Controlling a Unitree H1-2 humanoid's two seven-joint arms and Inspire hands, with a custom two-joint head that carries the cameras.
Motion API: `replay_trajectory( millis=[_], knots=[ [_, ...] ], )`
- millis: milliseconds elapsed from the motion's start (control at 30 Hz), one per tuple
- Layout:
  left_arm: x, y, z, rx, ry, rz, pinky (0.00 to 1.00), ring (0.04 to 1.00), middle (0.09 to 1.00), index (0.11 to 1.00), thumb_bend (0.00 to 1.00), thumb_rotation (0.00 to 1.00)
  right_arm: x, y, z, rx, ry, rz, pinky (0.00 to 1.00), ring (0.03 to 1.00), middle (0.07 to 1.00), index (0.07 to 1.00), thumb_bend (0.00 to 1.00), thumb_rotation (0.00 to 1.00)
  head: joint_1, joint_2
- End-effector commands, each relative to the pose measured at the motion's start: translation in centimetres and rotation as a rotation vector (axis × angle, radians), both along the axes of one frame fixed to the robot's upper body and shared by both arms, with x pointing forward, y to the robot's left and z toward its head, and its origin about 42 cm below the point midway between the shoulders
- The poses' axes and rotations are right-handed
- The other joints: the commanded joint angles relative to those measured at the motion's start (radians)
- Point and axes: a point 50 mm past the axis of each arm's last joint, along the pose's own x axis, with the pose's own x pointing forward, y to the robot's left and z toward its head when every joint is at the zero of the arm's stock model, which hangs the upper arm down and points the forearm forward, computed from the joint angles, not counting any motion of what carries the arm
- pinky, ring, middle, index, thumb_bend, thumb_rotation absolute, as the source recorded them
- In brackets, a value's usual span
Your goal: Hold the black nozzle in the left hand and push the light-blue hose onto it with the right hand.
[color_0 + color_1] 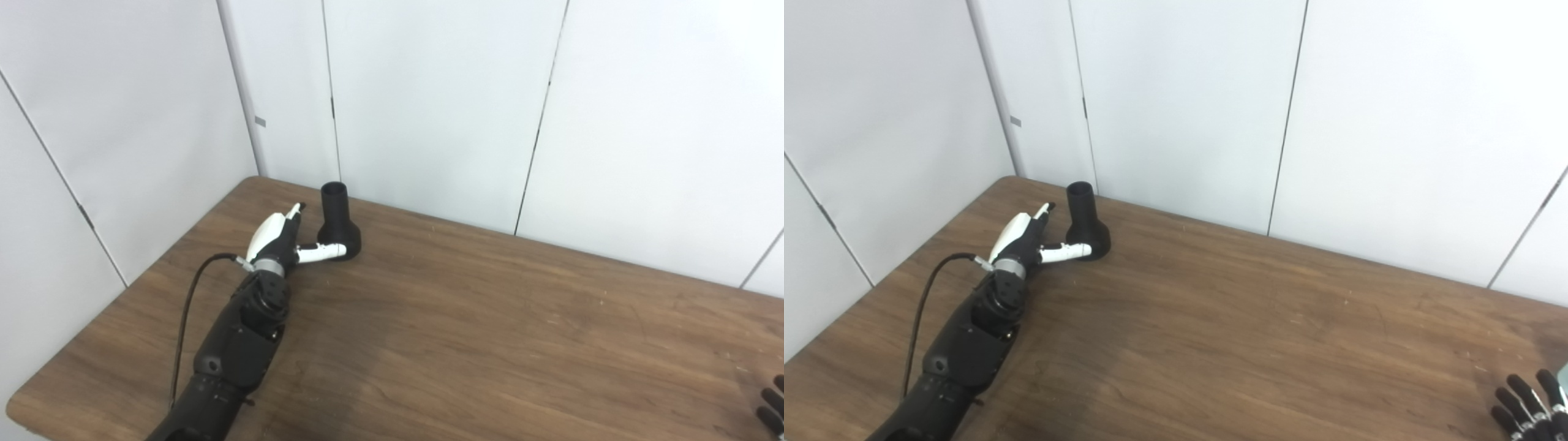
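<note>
The black nozzle stands upright on its flared base near the table's far left corner, narrow tube end up. My left hand is open just left of it. Its thumb reaches right to the front of the base, and its fingers point up beside the neck without closing on it. Only the dark fingertips of my right hand show at the bottom right corner, spread apart on the table. A pale blue-green sliver at the right edge may be the hose; most of it is out of view.
The brown wooden table runs from the left corner to the right edge. White wall panels stand close behind and to the left of it. A black cable loops from the left wrist along the forearm.
</note>
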Motion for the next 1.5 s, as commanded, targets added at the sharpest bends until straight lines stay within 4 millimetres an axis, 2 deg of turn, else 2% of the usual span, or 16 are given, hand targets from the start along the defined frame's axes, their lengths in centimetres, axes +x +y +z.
replay_trajectory(
  millis=[0,267,467,933,1200,1300,1367,1467],
  knots=[
    [1.5,-0.1,3.1,0.050,-0.064,-0.019,1.00,1.000,1.000,0.954,0.98,0.56,-0.7,-0.4,-0.5,0.003,0.033,-0.013,0.90,0.912,0.911,1.000,0.56,1.00,-0.001,0.003],
    [3.1,-0.5,2.6,0.072,0.005,-0.032,1.00,1.000,1.000,0.943,1.00,0.58,-0.8,-0.2,-0.8,0.003,0.047,-0.026,0.89,0.890,0.880,0.988,0.57,1.00,-0.007,0.009],
    [3.9,-0.7,1.9,0.092,0.038,-0.027,1.00,1.000,0.989,0.918,0.98,0.53,-1.0,0.4,-0.8,-0.001,0.056,-0.023,0.87,0.878,0.851,0.980,0.58,1.00,-0.012,0.012],
    [4.5,-1.8,1.5,0.101,0.049,-0.063,1.00,1.000,0.976,0.903,0.99,0.39,-1.2,0.1,-0.8,-0.016,0.059,-0.022,0.88,0.862,0.821,0.986,0.60,1.00,-0.021,0.023],
    [4.7,-2.7,1.5,0.091,0.062,-0.088,1.00,1.000,0.968,0.890,0.98,0.37,-1.1,0.1,-0.8,-0.022,0.061,-0.024,0.87,0.861,0.820,0.985,0.61,1.00,-0.024,0.028],
    [4.7,-3.0,1.4,0.085,0.062,-0.093,1.00,1.000,0.960,0.870,0.95,0.33,-1.1,0.0,-0.8,-0.025,0.062,-0.027,0.87,0.855,0.813,0.983,0.61,1.00,-0.026,0.027],
    [4.6,-3.3,1.3,0.081,0.057,-0.093,1.00,1.000,0.927,0.844,0.92,0.25,-1.1,0.0,-0.8,-0.027,0.063,-0.029,0.86,0.849,0.807,0.981,0.61,1.00,-0.026,0.027],
    [4.5,-3.3,1.1,0.078,0.050,-0.089,1.00,0.991,0.884,0.813,0.90,0.21,-1.1,-0.1,-0.7,-0.028,0.062,-0.031,0.84,0.850,0.805,0.980,0.62,1.00,-0.033,0.028]
  ],
)
